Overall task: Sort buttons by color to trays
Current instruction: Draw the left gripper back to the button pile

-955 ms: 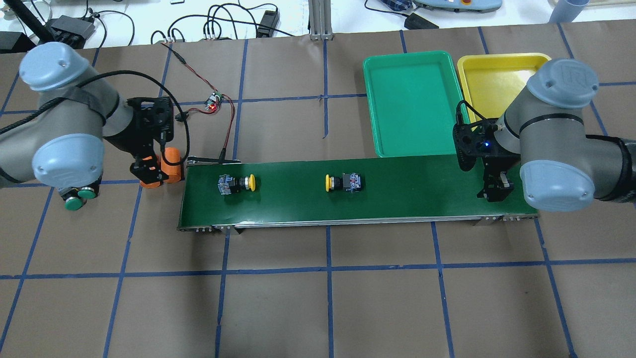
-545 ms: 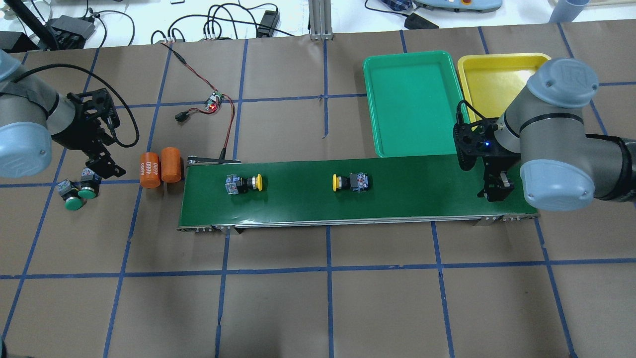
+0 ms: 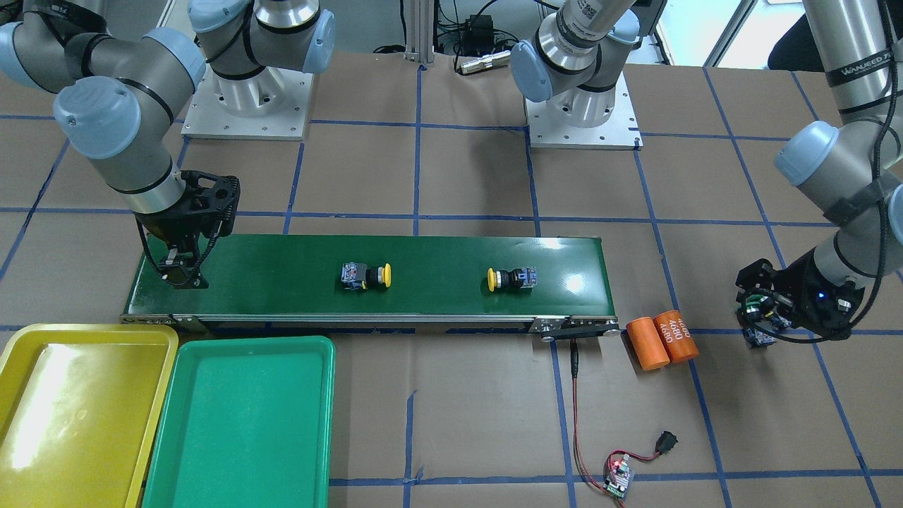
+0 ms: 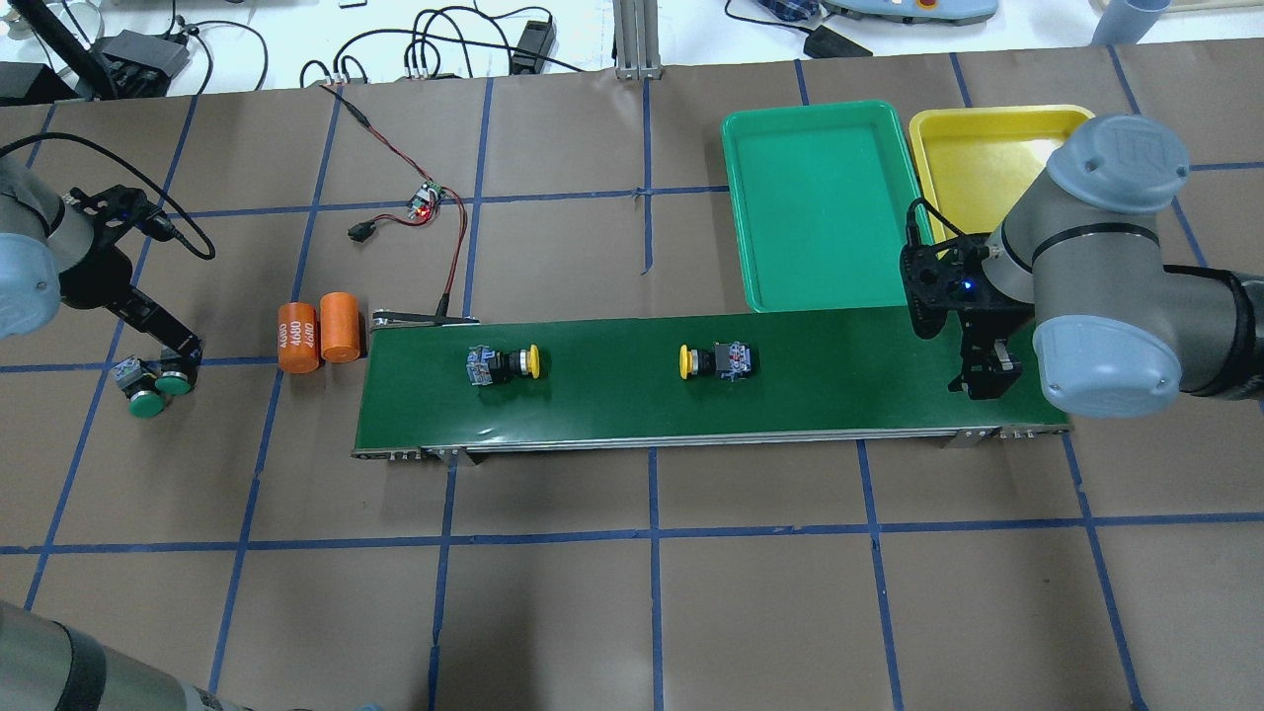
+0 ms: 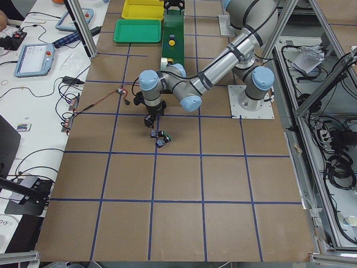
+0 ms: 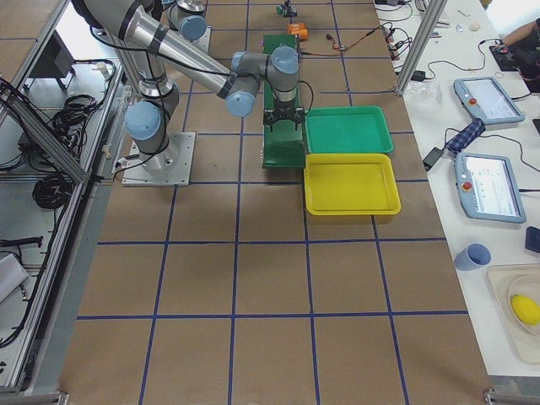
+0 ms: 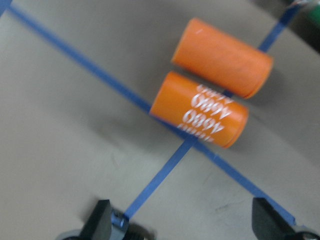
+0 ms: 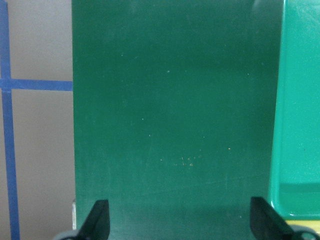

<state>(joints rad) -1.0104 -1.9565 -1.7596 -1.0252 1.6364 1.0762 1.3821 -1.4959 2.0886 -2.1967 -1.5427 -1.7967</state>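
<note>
The left gripper (image 7: 182, 226) is hovering, fingers spread wide, over two green-capped buttons (image 4: 150, 401) lying together on brown paper near the table's left edge. Two smooth orange cylinders (image 4: 318, 334) are lying near them. The right gripper (image 4: 988, 378), likewise spread, is hanging over the right end of the matte conveyor belt (image 4: 839, 395). One yellow-capped button (image 4: 504, 364) and another (image 4: 716, 360) are lying well apart mid-belt. The glossy green tray (image 4: 820, 207) and yellow tray (image 4: 973, 148) are sitting rim to rim toward the table's far right corner.
</note>
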